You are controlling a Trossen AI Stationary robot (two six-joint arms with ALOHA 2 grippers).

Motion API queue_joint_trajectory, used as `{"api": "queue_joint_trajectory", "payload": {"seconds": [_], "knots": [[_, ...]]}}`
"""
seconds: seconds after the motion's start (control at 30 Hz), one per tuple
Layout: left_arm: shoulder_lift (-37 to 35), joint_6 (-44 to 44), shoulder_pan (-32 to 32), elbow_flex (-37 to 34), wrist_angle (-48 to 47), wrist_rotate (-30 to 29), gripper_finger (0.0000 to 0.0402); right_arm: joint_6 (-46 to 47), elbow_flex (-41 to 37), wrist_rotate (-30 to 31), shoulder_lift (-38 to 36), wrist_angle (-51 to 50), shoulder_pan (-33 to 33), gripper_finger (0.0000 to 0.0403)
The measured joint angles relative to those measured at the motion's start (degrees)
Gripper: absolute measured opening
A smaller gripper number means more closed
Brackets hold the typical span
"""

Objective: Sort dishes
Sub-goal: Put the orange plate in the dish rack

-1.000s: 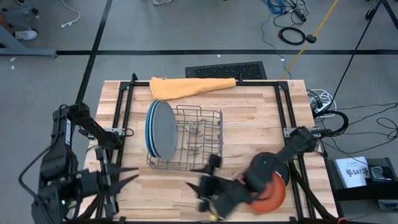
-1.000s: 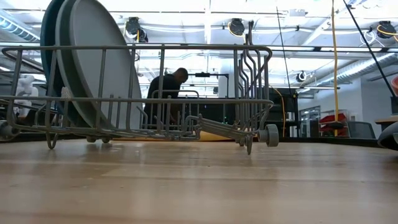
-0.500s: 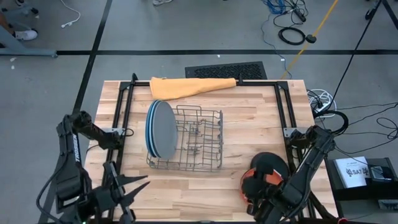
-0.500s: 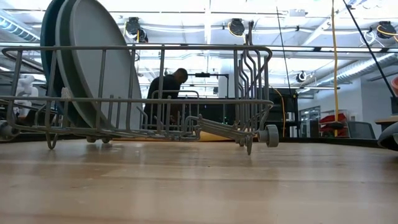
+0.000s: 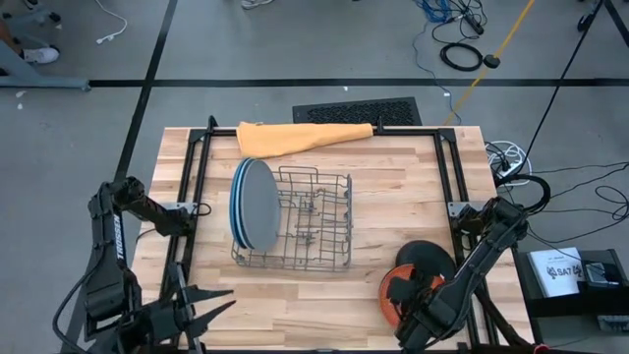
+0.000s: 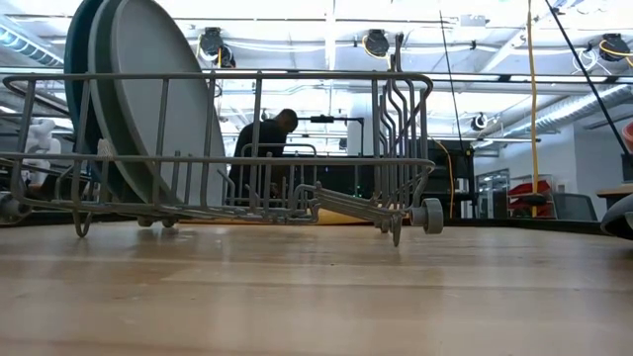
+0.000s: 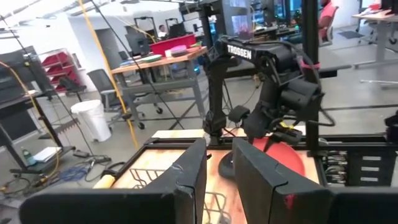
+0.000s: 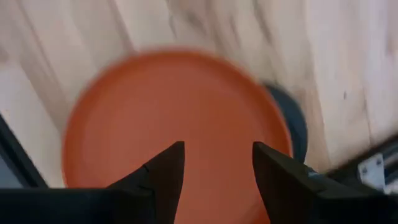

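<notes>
Three large plates, light blue, blue and grey (image 5: 251, 202), stand on edge in the left end of the wire dish rack (image 5: 316, 221); they also show in the low view (image 6: 148, 109). An orange plate (image 5: 386, 297) lies near the table's near right corner, partly on a black plate (image 5: 428, 258). My right gripper (image 8: 217, 152) is open just above the orange plate (image 8: 174, 112), and the dark plate's rim (image 8: 293, 124) shows beyond it. My left gripper (image 5: 218, 303) is open and empty at the near left, and it also shows in the left wrist view (image 7: 219, 163).
A folded orange cloth (image 5: 300, 136) lies at the table's far edge. Black frame rails (image 5: 192, 187) run along the table's left and right sides. Bare wood lies between the rack and the near edge. A person (image 6: 265, 138) stands in the room beyond.
My right gripper has swung from the near middle of the table toward the right edge and now hangs over the orange plate. My left arm has drawn back toward the near edge. The plates and the rack have stayed where they were.
</notes>
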Motion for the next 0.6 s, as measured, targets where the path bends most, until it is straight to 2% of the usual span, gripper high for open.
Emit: {"api": "queue_joint_trajectory", "payload": {"seconds": [0.07,0.27,0.47,0.6], "knots": [[0.0,0.0,-0.27,0.0,-0.01,-0.11,0.0079,-3.03,-0.78,-2.31,-0.06,0.09,0.26,0.0177],[0.0,0.03,-0.26,0.0,-0.04,-0.36,0.0079,-7.65,-0.78,-1.9,-0.1,0.2,0.67,0.0171],[0.0,0.51,0.56,0.0,-0.13,-0.63,0.008,-12.53,-0.78,9.33,-0.1,0.17,0.27,0.0171],[0.0,0.55,1.48,0.0,-0.13,-0.63,0.008,-20.96,-0.78,11.22,-0.1,0.15,-1.37,0.0171]]}}
